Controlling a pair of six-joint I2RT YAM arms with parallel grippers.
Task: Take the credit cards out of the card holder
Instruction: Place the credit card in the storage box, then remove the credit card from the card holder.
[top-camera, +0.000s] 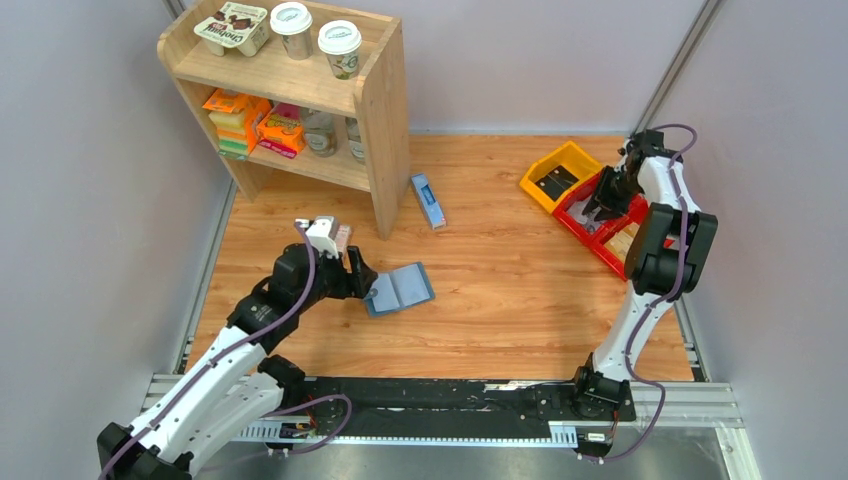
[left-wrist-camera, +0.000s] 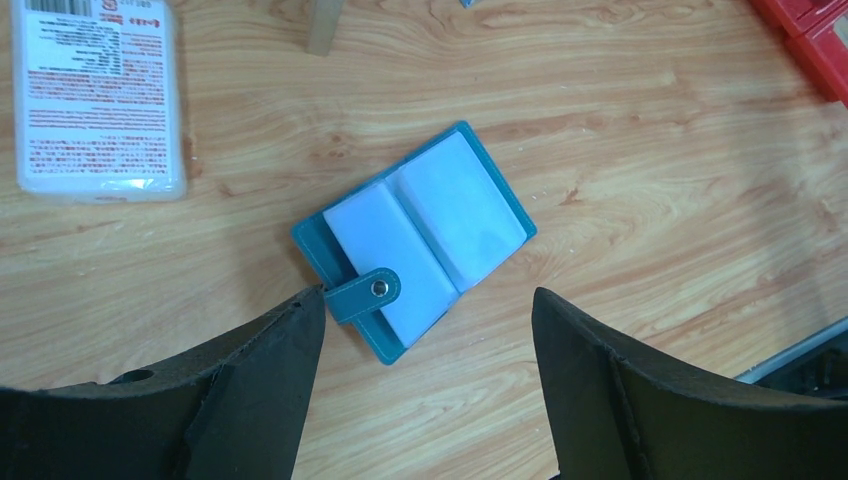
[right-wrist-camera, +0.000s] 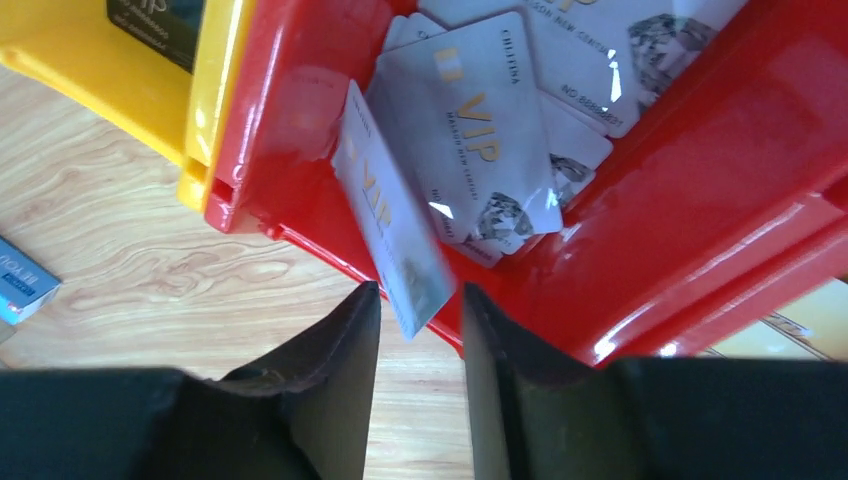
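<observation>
**Left jaws wide over the open card holder, right jaws narrow at the red bin**

Your left gripper (left-wrist-camera: 428, 300) hangs with its jaws spread wide and nothing between them. The card holder (left-wrist-camera: 415, 240) lies opened flat on the table (left-wrist-camera: 650, 200) just past the tips, pale pockets up, with its snap tab at its 7 o'clock corner. A white printed pack (left-wrist-camera: 95, 100) lies at 10 o'clock from it. In the top view the holder sits about 8 o'clock of the table's centre. Your right gripper (right-wrist-camera: 420, 295) is at 2 o'clock, over the red bin (right-wrist-camera: 700, 150) beside the yellow bin (right-wrist-camera: 90, 80). Its jaws stand slightly parted. A white VIP card (right-wrist-camera: 385, 220) tilts against the bin wall, its lower end at the tips. You cannot tell whether it touches them. More cards (right-wrist-camera: 470, 130) lie in the bin.
</observation>
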